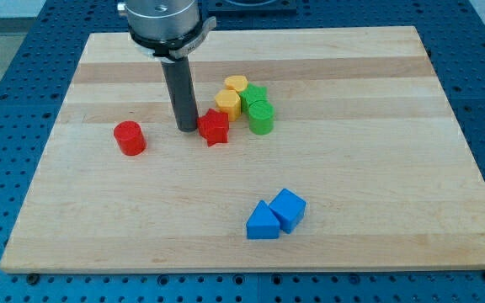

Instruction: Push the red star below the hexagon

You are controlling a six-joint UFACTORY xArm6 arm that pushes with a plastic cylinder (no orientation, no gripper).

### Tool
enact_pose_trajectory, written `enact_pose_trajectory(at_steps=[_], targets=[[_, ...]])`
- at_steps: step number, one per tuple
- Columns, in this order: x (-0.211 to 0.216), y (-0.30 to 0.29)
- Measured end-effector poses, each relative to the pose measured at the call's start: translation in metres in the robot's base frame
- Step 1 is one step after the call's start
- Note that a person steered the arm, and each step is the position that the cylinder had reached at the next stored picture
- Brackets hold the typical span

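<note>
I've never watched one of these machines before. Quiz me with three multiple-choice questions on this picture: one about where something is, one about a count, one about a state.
1. Where is my tip relative to the red star?
A. just to the view's left of it
B. to the view's right of it
C. far off beside the blue blocks

2. How many blue blocks lie on the wooden board?
A. one
B. two
C. four

3. How do the blue triangle and blue cube sit?
A. stacked
B. far apart
C. side by side, touching

Answers: 1 A, the rod ends at the star's left edge. 2 B, only a triangle and a cube are blue. 3 C, no gap shows between them.
</note>
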State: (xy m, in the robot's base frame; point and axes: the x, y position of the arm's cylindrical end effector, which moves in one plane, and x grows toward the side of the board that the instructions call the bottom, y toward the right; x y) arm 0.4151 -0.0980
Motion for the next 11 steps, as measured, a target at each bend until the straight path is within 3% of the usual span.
enact_pose_trajectory(at_steps=[11], targets=[[0.028,0.007]])
